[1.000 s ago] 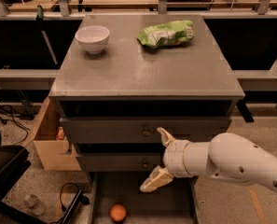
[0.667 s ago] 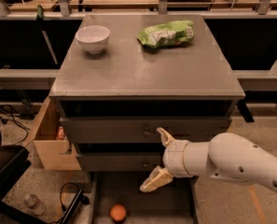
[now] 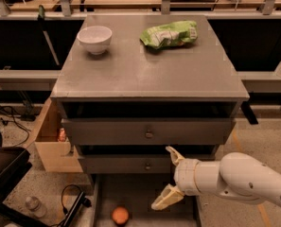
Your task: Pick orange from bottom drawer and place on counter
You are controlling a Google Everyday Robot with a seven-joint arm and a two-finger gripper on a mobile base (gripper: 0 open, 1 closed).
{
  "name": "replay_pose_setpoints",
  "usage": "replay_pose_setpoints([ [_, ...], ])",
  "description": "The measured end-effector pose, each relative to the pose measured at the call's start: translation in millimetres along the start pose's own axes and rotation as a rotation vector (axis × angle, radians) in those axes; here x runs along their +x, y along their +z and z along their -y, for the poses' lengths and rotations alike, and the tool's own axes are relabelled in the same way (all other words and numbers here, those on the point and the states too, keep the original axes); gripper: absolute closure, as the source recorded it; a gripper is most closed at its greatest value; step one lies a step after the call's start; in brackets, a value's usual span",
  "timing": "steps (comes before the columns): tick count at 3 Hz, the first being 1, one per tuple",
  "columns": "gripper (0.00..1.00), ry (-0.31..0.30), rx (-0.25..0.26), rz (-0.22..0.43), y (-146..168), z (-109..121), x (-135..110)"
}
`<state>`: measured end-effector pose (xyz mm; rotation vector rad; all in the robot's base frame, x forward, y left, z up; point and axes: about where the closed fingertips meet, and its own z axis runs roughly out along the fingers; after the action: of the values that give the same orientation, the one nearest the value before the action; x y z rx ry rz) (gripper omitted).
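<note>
The orange (image 3: 120,215) lies on the floor of the open bottom drawer (image 3: 144,195), near its front left. My gripper (image 3: 166,178) hangs over the drawer's right part, to the right of and above the orange, apart from it. Its two pale fingers (image 3: 164,199) are spread wide and hold nothing. The white arm comes in from the right. The grey counter (image 3: 144,65) is the top of the cabinet above.
A white bowl (image 3: 94,38) and a green chip bag (image 3: 169,34) sit at the back of the counter. Two closed knobbed drawers (image 3: 148,133) are above the open one. A cardboard box (image 3: 50,143) stands left of the cabinet, with cables and a bottle (image 3: 35,205) on the floor.
</note>
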<state>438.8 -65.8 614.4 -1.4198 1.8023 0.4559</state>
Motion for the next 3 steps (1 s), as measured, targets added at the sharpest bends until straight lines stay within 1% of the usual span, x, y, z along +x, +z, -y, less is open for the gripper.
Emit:
replay_pose_setpoints([
  [1,0.0,-0.034,-0.076,-0.002,10,-18,66],
  [2,0.0,-0.091,-0.159,0.019,34,-34,139],
  [3,0.0,-0.065,-0.209,0.05,69,-41,186],
])
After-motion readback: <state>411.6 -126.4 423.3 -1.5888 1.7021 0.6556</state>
